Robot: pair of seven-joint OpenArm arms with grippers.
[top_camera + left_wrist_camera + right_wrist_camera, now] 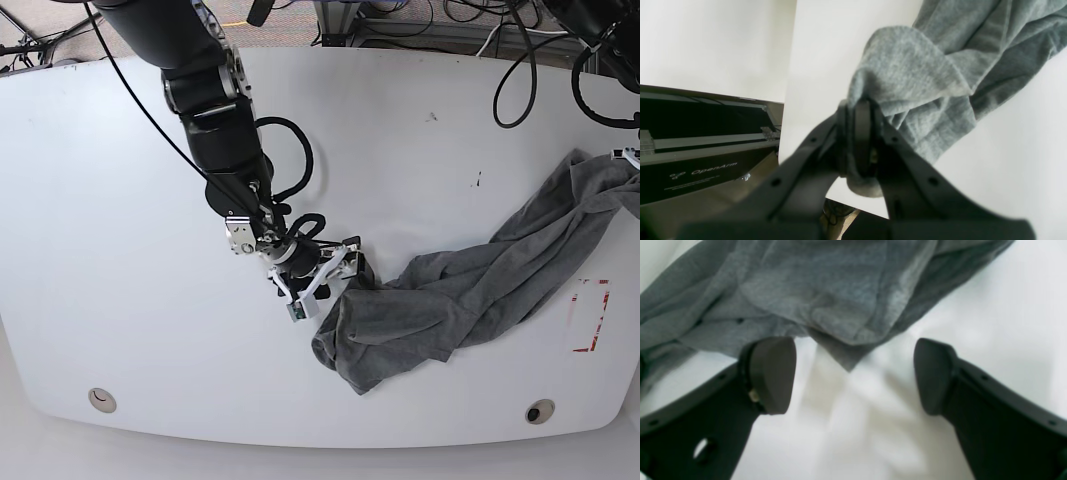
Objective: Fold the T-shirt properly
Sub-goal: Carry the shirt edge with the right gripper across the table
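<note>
Soft, limp T-shirt [470, 280]: left pincer [858, 136] pinches a bunched edge; right pincer [853, 373] gapes wide, probably just short of a hem corner.

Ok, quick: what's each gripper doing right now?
Left gripper: closed on a bunch of the T-shirt, lifted off the table.
Right gripper: open, holding nothing, at the shirt's edge.
</note>
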